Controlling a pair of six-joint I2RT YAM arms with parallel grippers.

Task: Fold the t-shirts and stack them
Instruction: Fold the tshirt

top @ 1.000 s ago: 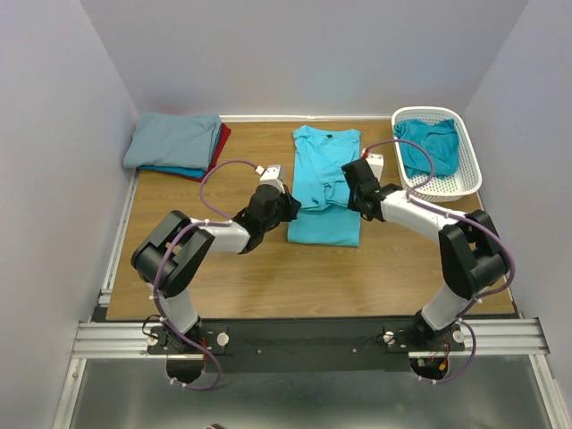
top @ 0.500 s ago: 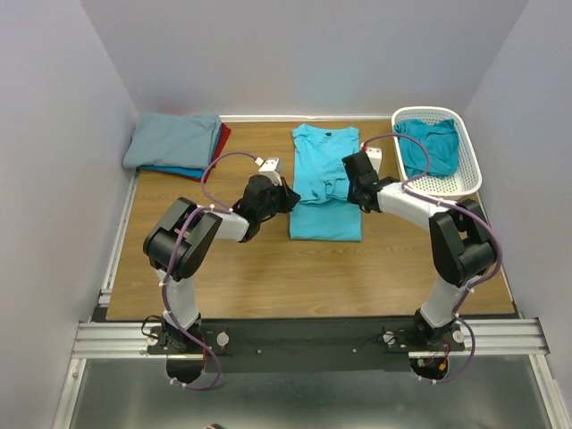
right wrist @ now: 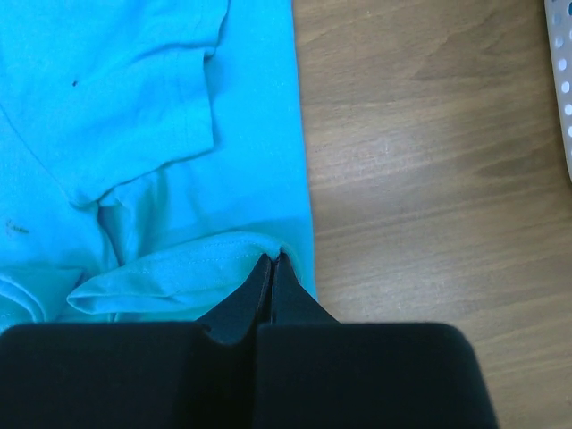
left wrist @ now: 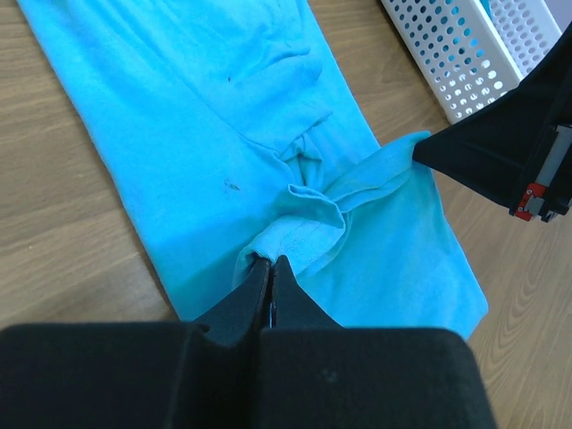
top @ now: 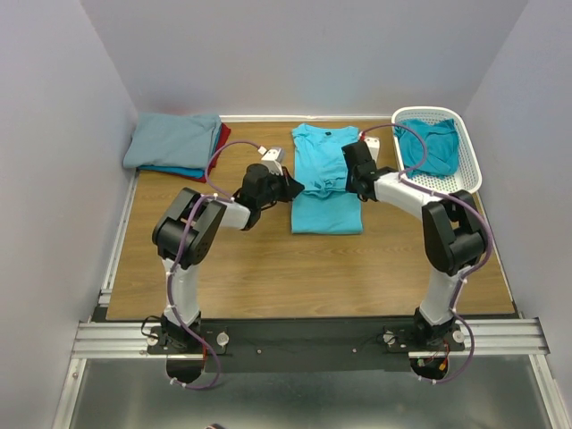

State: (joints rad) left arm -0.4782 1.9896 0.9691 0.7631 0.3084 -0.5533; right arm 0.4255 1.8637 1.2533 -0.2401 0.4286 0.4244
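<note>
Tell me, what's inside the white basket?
A deep teal t-shirt lies bunched inside the white basket. Anything beneath it is covered, so I cannot tell.

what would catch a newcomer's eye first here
A bright turquoise cloth t-shirt lies central, the left gripper and right gripper each pinched shut on a raised fold of it. A white plastic lattice basket far right holds a deeper teal tee; folded tees sit far left.
</note>
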